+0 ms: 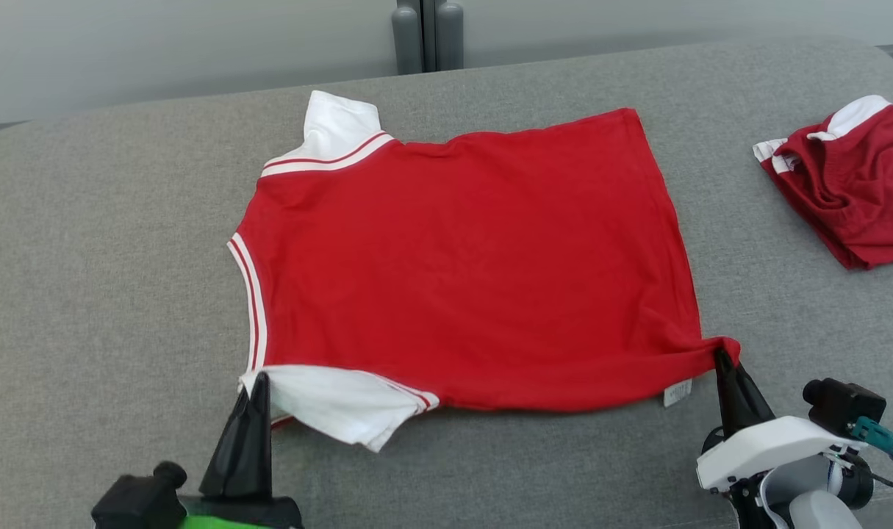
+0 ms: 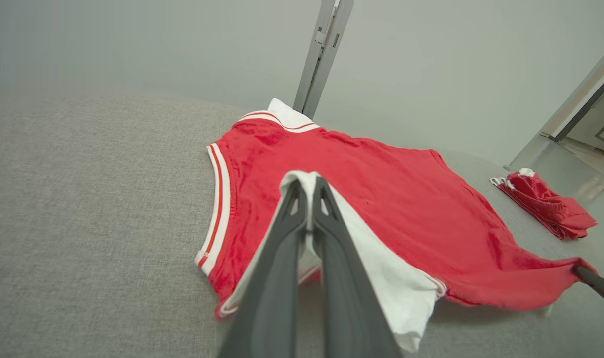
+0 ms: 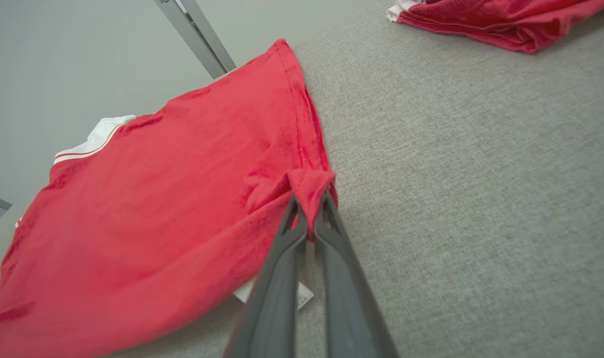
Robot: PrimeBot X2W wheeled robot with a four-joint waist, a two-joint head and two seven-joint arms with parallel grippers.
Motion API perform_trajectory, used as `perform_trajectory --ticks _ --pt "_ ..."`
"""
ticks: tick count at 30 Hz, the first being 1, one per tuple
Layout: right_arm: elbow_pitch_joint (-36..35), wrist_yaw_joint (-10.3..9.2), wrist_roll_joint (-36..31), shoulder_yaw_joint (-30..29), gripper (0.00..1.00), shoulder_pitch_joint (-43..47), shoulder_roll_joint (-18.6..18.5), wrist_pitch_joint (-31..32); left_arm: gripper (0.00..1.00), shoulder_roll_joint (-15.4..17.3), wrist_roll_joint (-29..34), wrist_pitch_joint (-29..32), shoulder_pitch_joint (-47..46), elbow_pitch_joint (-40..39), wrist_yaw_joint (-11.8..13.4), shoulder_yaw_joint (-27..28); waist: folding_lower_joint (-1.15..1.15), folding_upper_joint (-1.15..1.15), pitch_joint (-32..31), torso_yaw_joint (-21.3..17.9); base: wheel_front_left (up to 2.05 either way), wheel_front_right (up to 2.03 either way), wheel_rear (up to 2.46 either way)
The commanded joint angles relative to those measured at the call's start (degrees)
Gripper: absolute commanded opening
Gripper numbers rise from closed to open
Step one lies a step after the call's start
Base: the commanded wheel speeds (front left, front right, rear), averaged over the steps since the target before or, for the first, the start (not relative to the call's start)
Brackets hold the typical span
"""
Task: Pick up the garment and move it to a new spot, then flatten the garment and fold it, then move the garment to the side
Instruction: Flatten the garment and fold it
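clamping, left pincer [image 1: 259,378]: fingers together on the white sleeve [image 1: 336,404] at the garment's near corner on the neck side, close to the desk's near edge; in the left wrist view white cloth wraps over the fingertips.
clamping, right pincer [image 1: 722,358]: fingers together on the bunched red hem corner, also close to the near edge and well apart from the left pincer; the cloth is drawn to a point there.
garment [image 1: 461,264]: red shirt with white sleeves and red-and-white trim, spread mostly flat across the middle of the desk, neck opening toward the left edge, hem toward the right edge, the other sleeve pointing toward the far edge.
near side of garment: stretched between the two pincers, with a shadow under it in the left wrist view.
care tag [image 1: 678,391]: small, white, below the near hem, just beside the right pincer.
second garment [image 1: 850,198]: red and white, bunched, by the right edge, well apart from the shirt.
desk [image 1: 86,257]: grey woven cover, rounded far corners.
post [image 1: 428,33]: grey upright beyond the far edge.
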Motion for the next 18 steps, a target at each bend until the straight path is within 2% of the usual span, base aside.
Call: perform_trajectory --ticks 1,7,12,18 --pt "0.5 -0.07 0.6 0.1 0.00 -1.4 0.0 -0.5 0.00 0.6 0.7 -0.6 -2.7 0.4 -0.5 0.2 0.01 0.00 1.2 0.4 0.00 0.00 0.00" --pt "2.9 -0.08 1.1 0.4 0.00 -6.6 0.0 -2.1 0.00 1.1 2.2 -1.8 -14.1 4.9 -0.8 0.3 0.01 0.00 4.6 0.2 0.00 0.00 0.00" --pt "6.2 -0.08 0.1 0.5 0.00 -12.4 0.0 -3.1 0.00 1.4 3.4 -3.4 -24.8 13.9 -1.1 0.8 0.01 0.00 7.3 -0.6 0.00 0.00 0.00" --pt "10.5 -0.08 0.2 1.7 0.00 -18.4 0.0 -4.7 0.00 1.3 4.0 -5.3 -33.1 23.6 -1.3 0.9 0.01 0.00 9.8 -1.8 0.00 0.00 0.00"
